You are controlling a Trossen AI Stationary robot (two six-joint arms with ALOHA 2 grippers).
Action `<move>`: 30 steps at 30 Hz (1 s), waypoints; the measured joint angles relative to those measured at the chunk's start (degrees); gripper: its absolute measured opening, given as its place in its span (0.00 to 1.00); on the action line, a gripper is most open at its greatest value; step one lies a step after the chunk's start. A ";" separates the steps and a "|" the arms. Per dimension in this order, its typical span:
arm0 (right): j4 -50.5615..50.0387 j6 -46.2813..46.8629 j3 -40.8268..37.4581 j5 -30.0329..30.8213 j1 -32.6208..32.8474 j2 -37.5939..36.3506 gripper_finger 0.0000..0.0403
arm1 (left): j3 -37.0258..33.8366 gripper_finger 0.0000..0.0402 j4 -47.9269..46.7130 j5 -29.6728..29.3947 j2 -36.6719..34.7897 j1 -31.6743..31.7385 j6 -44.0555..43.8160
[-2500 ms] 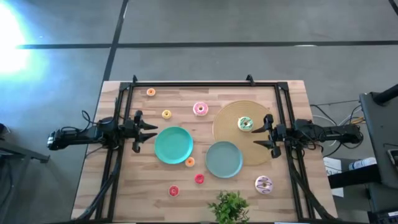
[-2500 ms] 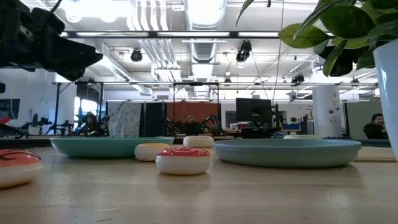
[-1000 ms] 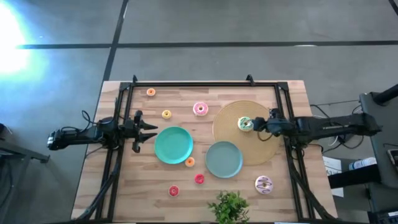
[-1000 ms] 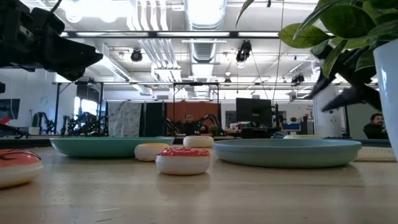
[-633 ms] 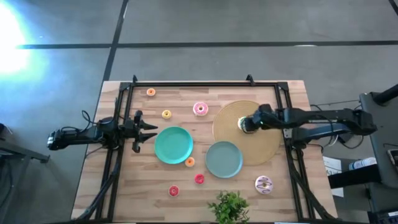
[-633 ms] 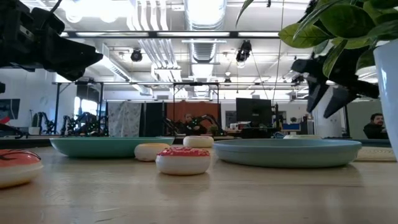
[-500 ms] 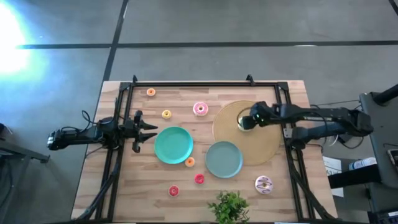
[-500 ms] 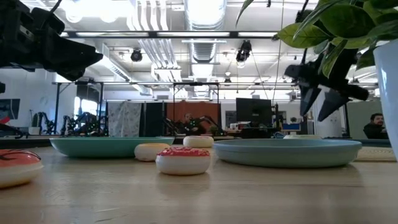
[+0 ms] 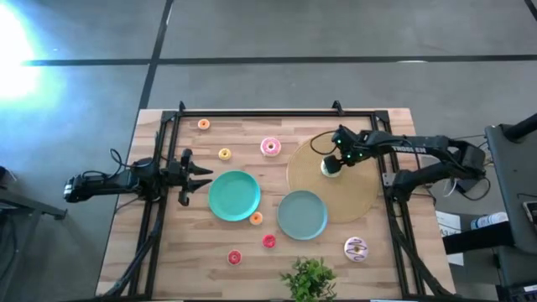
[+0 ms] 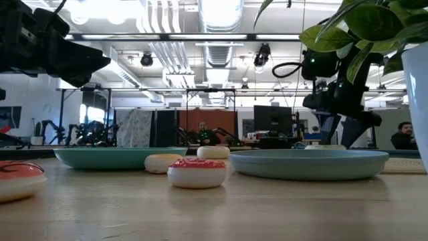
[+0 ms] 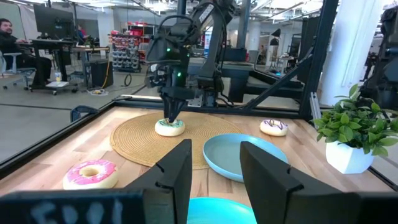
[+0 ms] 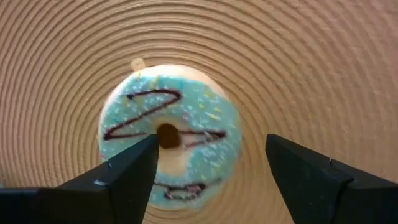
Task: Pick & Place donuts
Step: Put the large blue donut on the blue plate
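The green iced donut [image 9: 329,168] [image 12: 171,127] lies flat on the tan woven mat [image 9: 358,191]. My right gripper [image 9: 334,161] [image 12: 211,165] points down over it, open, with one finger over the hole and the other outside the ring. The left wrist view shows its fingers [image 11: 171,112] reaching down to the donut [image 11: 170,128]. My left gripper [image 9: 198,176] [image 11: 214,165] waits open at the table's left. The pink donut [image 9: 270,147] and the white-purple donut [image 9: 356,248] rest on the wood, with several tiny ones [image 9: 224,153] around them. My right gripper comes at the green donut from above, pointing down, one finger [image 12: 134,168] over the hole and the other [image 12: 298,168] outside the rim. The donut lies flat on the mat. Whether the fingertips touch it I cannot tell.
Two teal plates [image 9: 234,195] [image 9: 302,216] sit mid-table, beside the mat. A small potted plant [image 9: 309,278] stands at the near edge. A black frame [image 9: 252,115] rims the table. People and desks show in the room behind.
My right gripper has moved from the mat's right side toward the table's left, over the green donut. It has tipped from level to pointing straight down. The donut has stayed where it was.
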 joint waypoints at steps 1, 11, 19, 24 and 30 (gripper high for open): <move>0.80 -0.54 0.00 -0.75 -0.10 0.84 0.69 | 0.02 0.27 0.00 0.00 -0.01 0.02 0.00; 3.30 -3.40 1.46 -3.78 -0.14 7.11 0.43 | 0.01 0.27 0.00 0.00 -0.01 -0.01 -0.01; -2.16 -6.79 8.00 -4.09 -0.10 6.99 0.07 | 0.01 0.27 0.00 0.00 -0.01 0.01 -0.01; -5.73 -12.29 14.20 -9.94 1.39 6.77 0.04 | 0.01 0.27 0.00 -0.01 -0.01 0.02 -0.01; -5.69 -18.24 19.09 -17.20 11.36 8.30 0.04 | 0.01 0.27 0.00 -0.02 0.00 0.01 -0.01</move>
